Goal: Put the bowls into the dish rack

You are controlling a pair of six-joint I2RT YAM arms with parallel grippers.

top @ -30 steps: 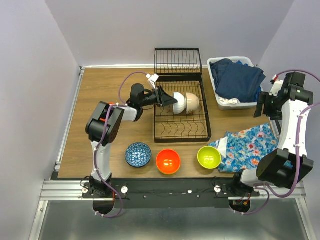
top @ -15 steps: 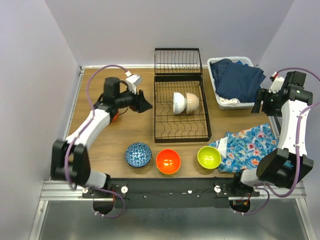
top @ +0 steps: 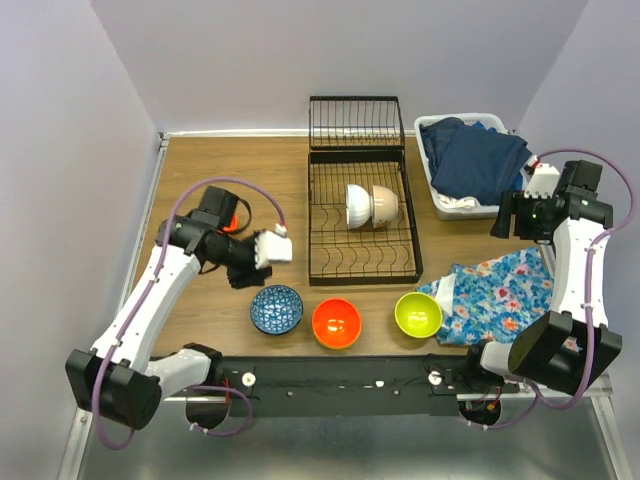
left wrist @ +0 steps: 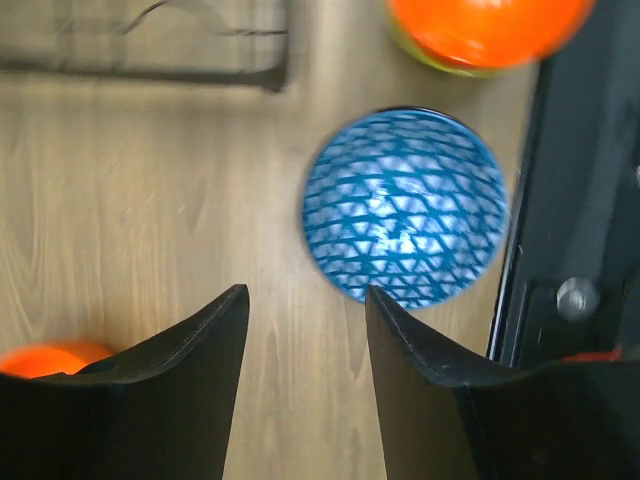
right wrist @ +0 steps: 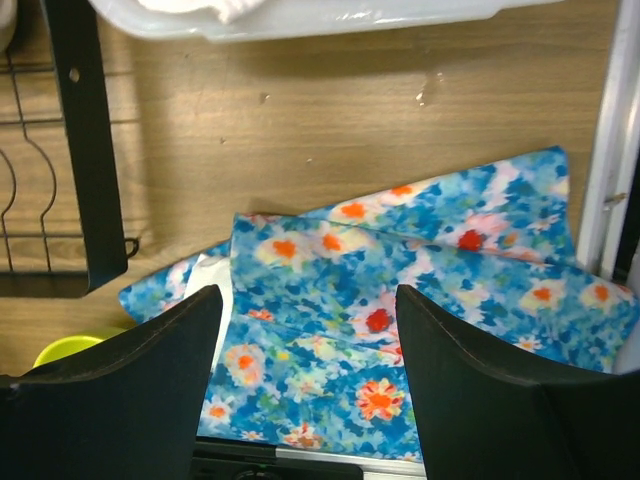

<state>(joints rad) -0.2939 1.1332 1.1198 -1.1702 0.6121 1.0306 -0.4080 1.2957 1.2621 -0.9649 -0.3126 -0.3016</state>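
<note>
A blue patterned bowl (top: 277, 308), an orange bowl (top: 336, 322) and a lime green bowl (top: 418, 314) sit in a row at the table's front edge. A white bowl (top: 356, 205) and a cream bowl (top: 385, 205) stand on edge in the black dish rack (top: 330, 268). My left gripper (top: 243, 276) is open and empty, just up and left of the blue bowl (left wrist: 405, 205). An orange object (top: 232, 222), partly hidden by the left arm, also shows in the left wrist view (left wrist: 40, 358). My right gripper (top: 506, 215) is open and empty above the floral cloth (right wrist: 400, 310).
A white tub (top: 440, 205) of dark blue laundry stands at the back right. The floral cloth (top: 495, 290) lies at the front right beside the lime bowl (right wrist: 70, 348). The rack's corner (right wrist: 95, 200) shows in the right wrist view. A black rail (left wrist: 580, 200) runs along the front.
My left gripper pulled back from the white bowl in the rack, swung left, then moved toward the front beside the blue bowl. My right gripper shifted slightly left.
</note>
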